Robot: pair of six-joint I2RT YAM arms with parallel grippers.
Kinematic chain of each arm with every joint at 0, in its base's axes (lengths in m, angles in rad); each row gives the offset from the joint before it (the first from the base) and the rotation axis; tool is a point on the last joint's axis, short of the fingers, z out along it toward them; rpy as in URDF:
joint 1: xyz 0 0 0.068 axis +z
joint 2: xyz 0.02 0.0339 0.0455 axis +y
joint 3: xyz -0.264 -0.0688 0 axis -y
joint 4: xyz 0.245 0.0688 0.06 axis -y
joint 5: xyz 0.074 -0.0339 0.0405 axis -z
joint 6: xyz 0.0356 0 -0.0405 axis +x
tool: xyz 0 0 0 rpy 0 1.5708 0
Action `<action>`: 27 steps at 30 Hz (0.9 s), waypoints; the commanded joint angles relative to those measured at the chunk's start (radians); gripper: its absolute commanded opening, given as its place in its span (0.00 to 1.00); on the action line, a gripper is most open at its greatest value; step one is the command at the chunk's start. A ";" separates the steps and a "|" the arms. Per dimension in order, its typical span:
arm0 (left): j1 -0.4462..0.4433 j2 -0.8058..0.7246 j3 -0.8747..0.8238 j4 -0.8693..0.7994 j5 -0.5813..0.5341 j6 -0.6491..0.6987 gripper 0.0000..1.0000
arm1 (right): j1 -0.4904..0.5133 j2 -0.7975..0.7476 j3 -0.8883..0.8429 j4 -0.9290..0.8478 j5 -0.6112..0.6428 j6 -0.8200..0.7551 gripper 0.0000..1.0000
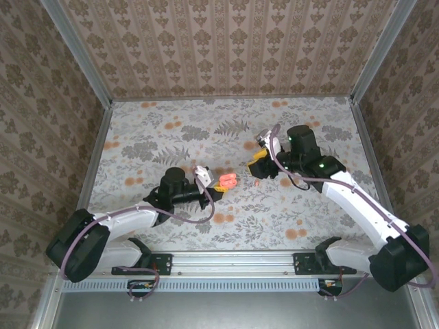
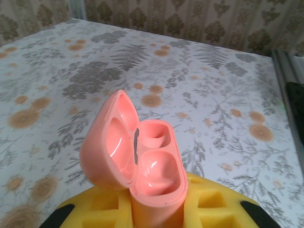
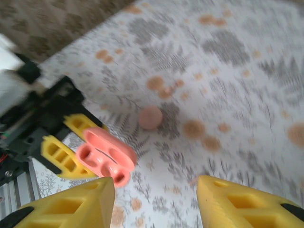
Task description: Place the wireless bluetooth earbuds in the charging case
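The floral tabletop (image 1: 171, 130) lies bare toward the papered walls (image 1: 226, 41), while mid-table the left gripper (image 1: 214, 182), clamping the charging case (image 1: 228, 181), and the right gripper (image 1: 258, 164) crowd the gap around an earbud (image 3: 150, 117).

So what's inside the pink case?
Inside the open charging case there are two smooth hollow cups, and both are empty. Its lower part is hidden between the yellow fingers of the left gripper.
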 commanded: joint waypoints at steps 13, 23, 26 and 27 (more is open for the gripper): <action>0.042 -0.043 -0.042 0.061 -0.135 -0.053 0.20 | -0.004 0.452 0.251 -0.398 0.256 0.353 0.51; 0.072 -0.080 -0.037 0.016 -0.135 -0.039 0.20 | -0.004 0.717 0.408 -0.425 0.248 0.364 0.60; 0.083 -0.090 -0.041 0.004 -0.134 -0.036 0.20 | -0.004 0.761 0.430 -0.420 0.210 0.360 0.59; 0.086 -0.092 -0.041 0.000 -0.132 -0.034 0.20 | -0.003 0.771 0.435 -0.424 0.204 0.361 0.59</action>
